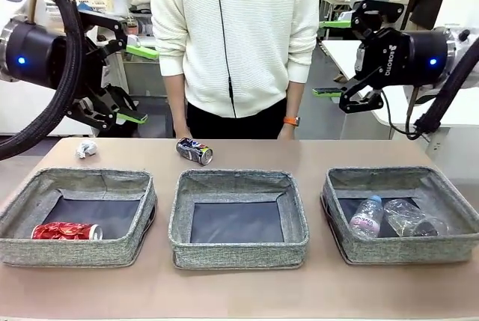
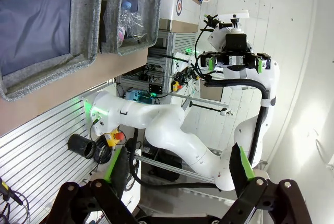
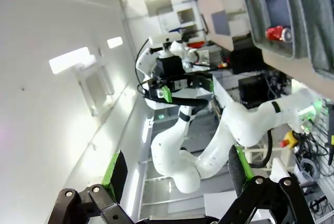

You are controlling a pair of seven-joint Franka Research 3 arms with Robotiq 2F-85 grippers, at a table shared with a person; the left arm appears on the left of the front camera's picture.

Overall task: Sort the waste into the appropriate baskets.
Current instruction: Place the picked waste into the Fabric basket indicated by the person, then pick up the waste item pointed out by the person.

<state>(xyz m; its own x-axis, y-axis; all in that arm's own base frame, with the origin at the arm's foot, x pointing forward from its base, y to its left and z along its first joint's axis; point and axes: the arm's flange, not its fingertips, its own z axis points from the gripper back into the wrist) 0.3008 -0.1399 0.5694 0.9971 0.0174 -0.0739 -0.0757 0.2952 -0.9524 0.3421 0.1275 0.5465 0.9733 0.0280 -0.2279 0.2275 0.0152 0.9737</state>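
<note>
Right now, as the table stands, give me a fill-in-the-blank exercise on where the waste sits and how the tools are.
1. The red can lies in the ___ basket.
2. The pink bottle and the clear bottle lie in the ___ basket.
3. The blue can lies on the table behind the ___ basket.
4. The left tool and the right tool are both ___, holding nothing.
Missing words: left; right; middle; open.
</note>
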